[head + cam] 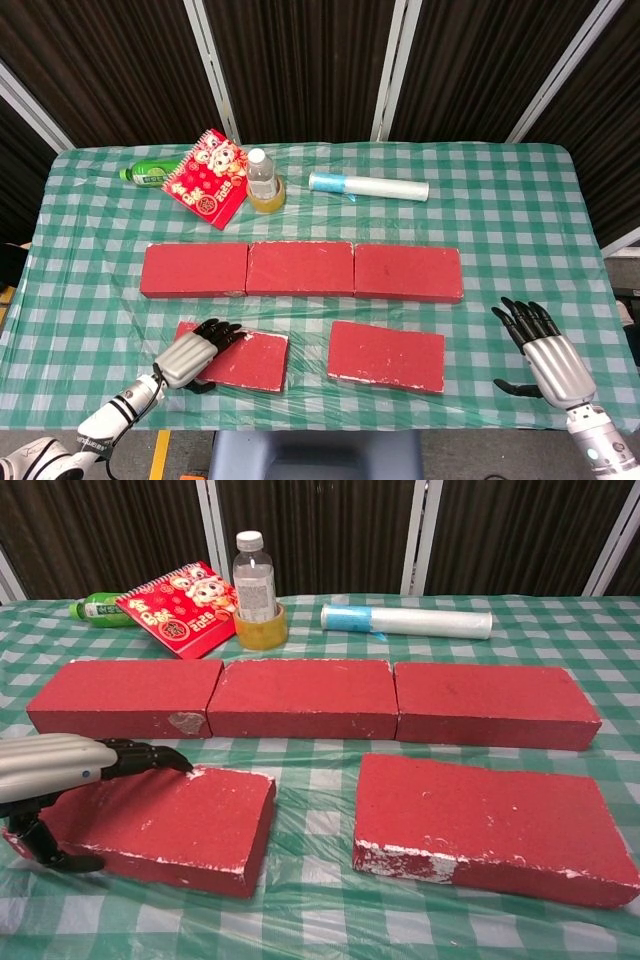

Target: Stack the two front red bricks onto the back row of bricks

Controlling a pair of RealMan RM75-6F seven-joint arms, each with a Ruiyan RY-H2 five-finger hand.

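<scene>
The left hand (55, 770) covers the front left brick's (170, 825) near corner; the chest view misses the right hand (545, 350).

Left hand (192, 353) flat, right hand (545, 350) spread

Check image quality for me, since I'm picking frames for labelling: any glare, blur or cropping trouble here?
Head view: even light, sharp, mild sheen on the plastic table cover; right hand fully visible. Chest view: sharp, soft glare on the cover by the front right brick; left hand cut off by the frame edge, its shadow falling on the front left brick.
</scene>
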